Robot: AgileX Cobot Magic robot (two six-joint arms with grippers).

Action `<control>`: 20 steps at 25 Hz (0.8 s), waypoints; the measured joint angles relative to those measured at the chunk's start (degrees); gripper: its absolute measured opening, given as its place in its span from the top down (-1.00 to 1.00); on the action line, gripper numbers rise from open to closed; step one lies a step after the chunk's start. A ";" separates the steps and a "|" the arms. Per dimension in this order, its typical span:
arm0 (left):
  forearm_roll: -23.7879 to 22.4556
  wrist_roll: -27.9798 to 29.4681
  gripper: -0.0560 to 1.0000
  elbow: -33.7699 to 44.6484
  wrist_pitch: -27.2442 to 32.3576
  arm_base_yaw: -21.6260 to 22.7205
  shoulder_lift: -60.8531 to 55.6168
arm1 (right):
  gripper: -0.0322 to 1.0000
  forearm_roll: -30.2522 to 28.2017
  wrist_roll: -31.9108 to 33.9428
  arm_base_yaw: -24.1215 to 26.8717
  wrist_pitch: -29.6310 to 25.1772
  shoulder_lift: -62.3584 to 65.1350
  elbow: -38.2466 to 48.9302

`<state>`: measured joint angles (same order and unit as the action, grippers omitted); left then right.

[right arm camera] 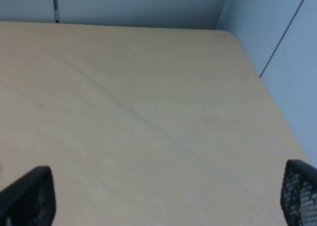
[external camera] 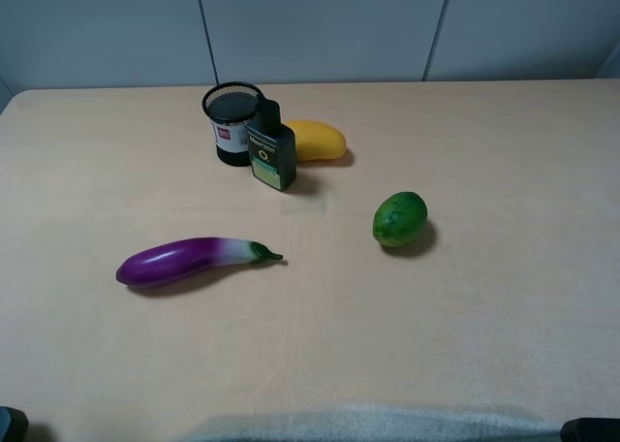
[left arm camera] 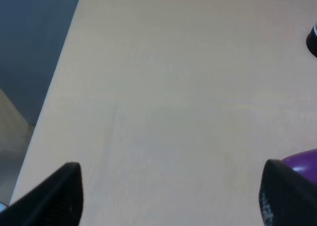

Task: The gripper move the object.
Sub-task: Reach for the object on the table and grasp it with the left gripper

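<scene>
The purple eggplant (external camera: 189,261) lies on its side on the table, left of centre, green stem pointing right. Its purple end also shows at the edge of the left wrist view (left arm camera: 303,163), just beyond one black fingertip (left arm camera: 285,196). My left gripper (left arm camera: 171,198) is open and empty over bare table beside the eggplant. My right gripper (right arm camera: 168,198) is open and empty over bare table near the table's right edge. In the exterior high view only dark corners of the arms show at the bottom left (external camera: 12,426) and bottom right (external camera: 591,429).
A black mesh pen cup (external camera: 232,122), a dark green bottle (external camera: 271,147) and a yellow mango-like fruit (external camera: 315,140) stand together at the back centre. A round green fruit (external camera: 400,219) sits right of centre. Grey wall panels stand behind the table (external camera: 465,345).
</scene>
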<state>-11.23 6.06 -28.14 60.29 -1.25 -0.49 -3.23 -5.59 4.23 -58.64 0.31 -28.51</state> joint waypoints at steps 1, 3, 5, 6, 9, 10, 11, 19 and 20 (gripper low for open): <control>0.00 0.00 -0.60 0.00 0.00 0.00 0.00 | -0.40 0.00 0.00 0.00 0.00 0.00 0.00; 0.00 0.00 -0.60 0.00 0.00 0.00 0.00 | -0.40 0.00 0.00 0.00 0.00 0.00 0.00; 0.00 0.00 -0.60 0.00 0.00 0.00 0.00 | -0.40 0.00 0.00 0.00 0.00 0.00 0.00; 0.00 0.00 -0.60 0.00 0.00 0.00 0.00 | -0.40 0.00 0.00 0.00 0.00 0.00 0.00; 0.00 0.00 -0.60 0.00 0.00 0.00 0.00 | -0.40 0.00 0.00 0.00 0.00 0.00 0.00; 0.00 0.00 -0.60 0.00 0.00 0.00 0.00 | -0.40 0.00 0.00 0.00 0.00 0.00 0.00; 0.00 0.00 -0.60 0.00 0.00 0.00 0.00 | -0.40 0.00 0.00 0.00 0.00 0.00 0.00; 0.00 0.00 -0.60 0.00 -0.05 0.00 0.00 | -0.40 0.00 0.00 0.00 0.00 0.00 0.00; 0.00 0.00 -0.60 0.00 -0.05 0.00 0.00 | -0.40 0.00 0.00 0.00 0.00 0.00 0.00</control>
<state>-11.23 6.06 -28.14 60.24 -1.25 -0.49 -3.23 -5.59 4.23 -58.64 0.31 -28.51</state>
